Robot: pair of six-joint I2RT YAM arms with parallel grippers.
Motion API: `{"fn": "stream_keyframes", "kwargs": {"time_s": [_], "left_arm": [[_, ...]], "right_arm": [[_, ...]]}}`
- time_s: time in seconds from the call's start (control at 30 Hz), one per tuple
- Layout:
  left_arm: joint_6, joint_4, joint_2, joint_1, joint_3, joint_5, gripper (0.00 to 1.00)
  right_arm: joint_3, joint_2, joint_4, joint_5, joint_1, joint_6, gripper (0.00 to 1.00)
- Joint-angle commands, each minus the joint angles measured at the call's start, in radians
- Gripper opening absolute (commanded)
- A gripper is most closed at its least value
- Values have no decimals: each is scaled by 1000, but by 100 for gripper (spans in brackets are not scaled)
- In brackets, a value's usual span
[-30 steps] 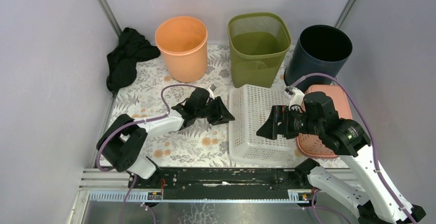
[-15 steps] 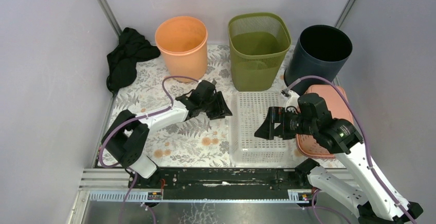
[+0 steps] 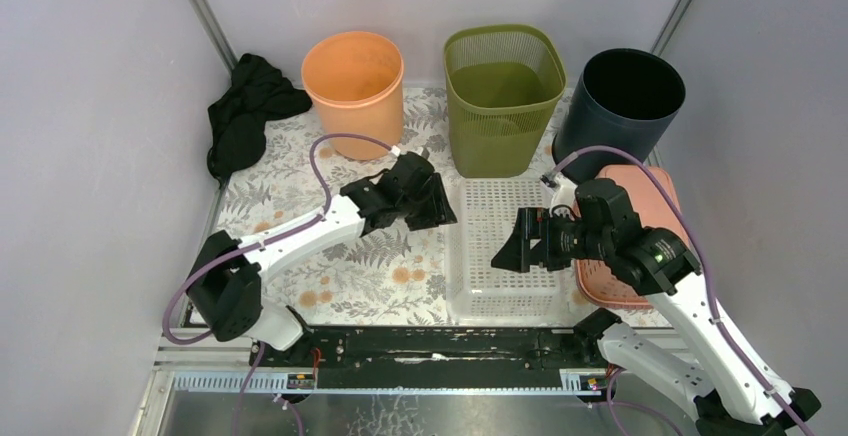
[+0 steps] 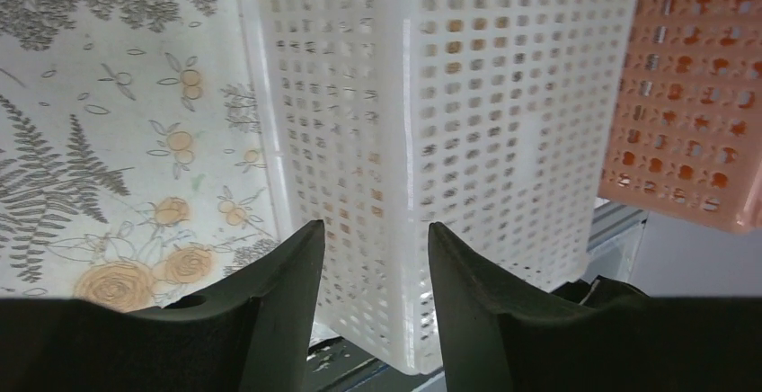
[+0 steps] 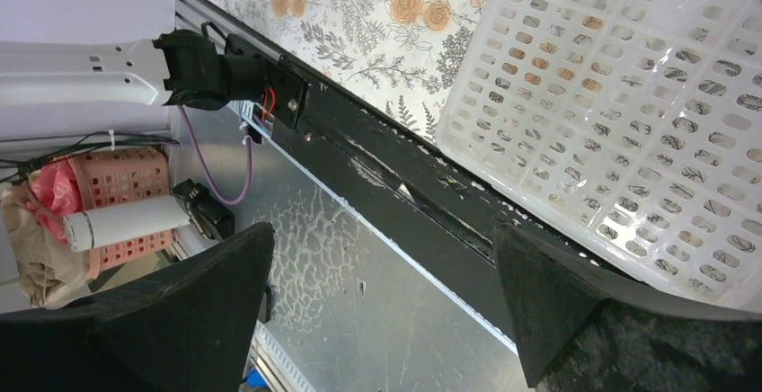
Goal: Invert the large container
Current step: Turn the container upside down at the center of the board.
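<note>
The large white perforated basket [image 3: 508,246] lies flat on the floral table cloth, between my two grippers. It looks to rest with its wide rim down and its base up. It fills the left wrist view [image 4: 431,122] and the upper right of the right wrist view [image 5: 629,113]. My left gripper [image 3: 438,208] is open and empty at the basket's far left corner, with nothing between its fingers [image 4: 373,257]. My right gripper [image 3: 512,248] is open wide and empty above the basket's middle [image 5: 382,248].
A pink perforated basket [image 3: 640,218] lies right of the white one. An orange bin [image 3: 354,91], a green mesh bin [image 3: 503,91] and a dark bin [image 3: 622,101] stand along the back. A black cloth [image 3: 245,111] lies at the far left. The black rail [image 3: 430,341] runs along the near edge.
The white basket was tilted up a second ago and now lies flat. My left gripper has risen slightly and turned. My right gripper has stayed about where it was.
</note>
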Motion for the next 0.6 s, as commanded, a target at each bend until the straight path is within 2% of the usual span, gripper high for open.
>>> {"fn": "stream_keyframes", "kwargs": {"time_s": [0.0, 0.2, 0.57], "left_arm": [[-48, -77, -14, -46, 77, -87, 54], [-75, -106, 44, -83, 154, -124, 64], [-102, -185, 183, -114, 325, -205, 64]], "right_arm": [[8, -38, 11, -53, 2, -57, 99], [9, -87, 8, -72, 2, -90, 99], [-10, -126, 10, -144, 3, -159, 99]]}}
